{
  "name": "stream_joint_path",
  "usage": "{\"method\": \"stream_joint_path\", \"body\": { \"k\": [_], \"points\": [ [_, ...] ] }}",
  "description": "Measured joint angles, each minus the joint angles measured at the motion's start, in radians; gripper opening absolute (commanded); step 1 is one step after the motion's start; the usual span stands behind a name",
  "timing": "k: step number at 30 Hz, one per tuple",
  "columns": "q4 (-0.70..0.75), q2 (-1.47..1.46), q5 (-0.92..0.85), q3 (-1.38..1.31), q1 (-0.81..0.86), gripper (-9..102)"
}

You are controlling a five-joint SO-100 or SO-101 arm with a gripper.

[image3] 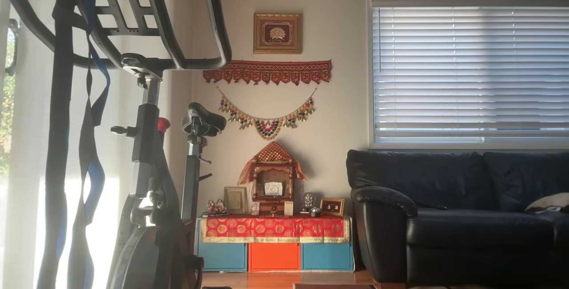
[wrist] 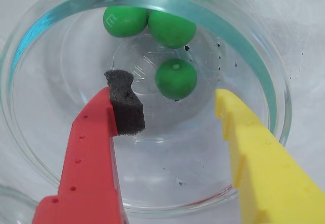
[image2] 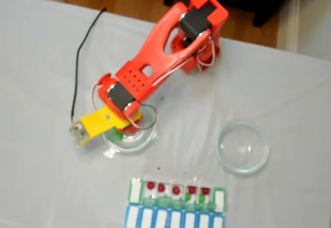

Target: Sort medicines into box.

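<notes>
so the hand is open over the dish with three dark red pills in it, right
Not quite: the three pills in the dish are green, not dark red, as the wrist view shows. The hand is indeed open over that dish.

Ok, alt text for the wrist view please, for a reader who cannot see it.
An open gripper, one finger red with a dark foam pad, the other yellow, hangs over a clear glass dish holding three green pills. One pill lies between the fingertips; two touch each other at the far rim.
</notes>
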Motion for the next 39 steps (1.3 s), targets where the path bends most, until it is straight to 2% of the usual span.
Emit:
{"method": "stream_joint_path", "body": {
  "k": [23, 39],
  "points": [
    [-0.097, 0.0, 0.0, 0.071, -0.014, 26],
    [-0.114, 0.0, 0.009, 0.092, -0.026, 23]
  ]
}}
